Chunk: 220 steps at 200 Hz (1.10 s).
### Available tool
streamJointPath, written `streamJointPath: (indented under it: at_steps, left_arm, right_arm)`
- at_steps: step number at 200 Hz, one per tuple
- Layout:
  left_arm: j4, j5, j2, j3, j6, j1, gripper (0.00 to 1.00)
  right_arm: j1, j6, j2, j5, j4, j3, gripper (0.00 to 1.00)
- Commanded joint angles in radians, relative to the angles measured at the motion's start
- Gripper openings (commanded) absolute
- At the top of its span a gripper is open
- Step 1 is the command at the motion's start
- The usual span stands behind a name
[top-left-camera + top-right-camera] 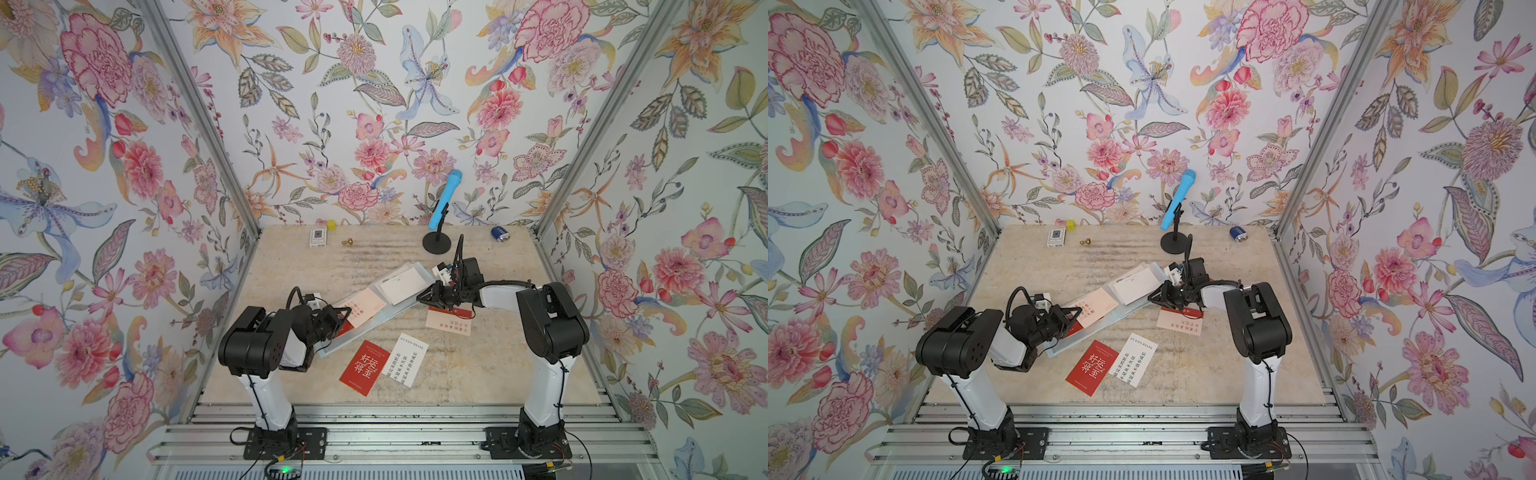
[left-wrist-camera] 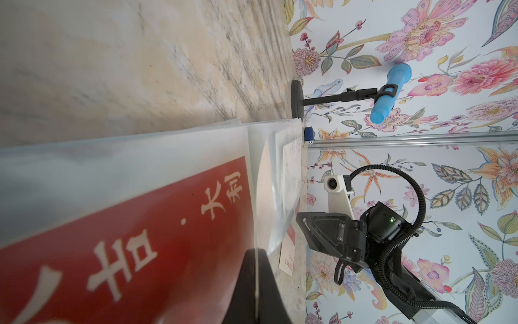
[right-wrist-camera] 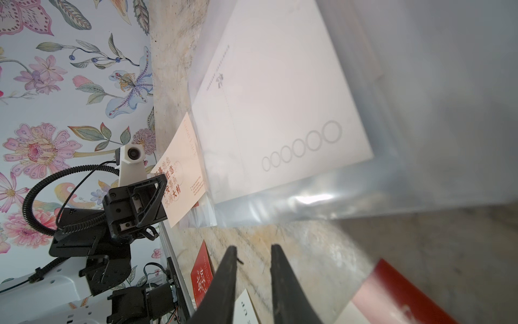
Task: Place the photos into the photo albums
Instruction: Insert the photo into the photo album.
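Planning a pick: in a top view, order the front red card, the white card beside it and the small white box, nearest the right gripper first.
1. white card, front centre.
2. front red card, left of it.
3. small white box, back left.

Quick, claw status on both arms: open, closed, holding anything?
Left claw: closed, pinching the edge of a peach card.
Right claw: open, nothing between its fingers.

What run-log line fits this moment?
left pincer: shut on peach card | right pincer: open, empty | photos: some sleeved, others loose on table
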Motion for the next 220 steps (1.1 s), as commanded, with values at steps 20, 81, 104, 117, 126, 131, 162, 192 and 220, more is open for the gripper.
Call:
streamJointPath:
  at_steps: [20, 81, 104, 117, 126, 131, 162, 192, 220]
  left_arm:
    - [-0.082, 0.005, -0.045, 0.02, 0.034, -0.02, 0.0]
    - [-0.101, 0.009, -0.033, 0.039, 0.049, -0.032, 0.0]
    - [-0.136, 0.005, -0.034, 0.053, 0.076, -0.031, 0.0]
    - [-0.142, 0.005, -0.032, 0.059, 0.08, -0.033, 0.0]
    - [-0.146, 0.004, -0.028, 0.064, 0.084, -0.032, 0.0]
    - [-0.148, 0.005, -0.026, 0.068, 0.087, -0.031, 0.0]
    - [-0.185, 0.001, -0.015, 0.099, 0.114, -0.033, 0.0]
    - [-0.2, 0.008, -0.001, 0.129, 0.124, -0.039, 0.0]
    - [-0.211, 0.003, 0.004, 0.139, 0.134, -0.041, 0.0]
  right_arm:
    - [0.004, -0.024, 0.019, -0.008, -0.018, 0.031, 0.24]
    - [0.004, -0.029, 0.017, -0.007, -0.019, 0.021, 0.25]
    - [0.004, -0.03, 0.019, -0.008, -0.02, 0.018, 0.25]
    - [0.003, -0.03, 0.017, -0.009, -0.02, 0.014, 0.25]
    - [0.003, -0.031, 0.016, -0.008, -0.019, 0.012, 0.25]
    - [0.004, -0.031, 0.014, -0.008, -0.019, 0.011, 0.25]
    - [0.004, -0.031, 0.009, -0.007, -0.019, 0.006, 0.25]
    - [0.005, -0.031, 0.007, -0.006, -0.02, 0.003, 0.25]
    - [0.005, -0.032, 0.004, -0.005, -0.019, 0.001, 0.25]
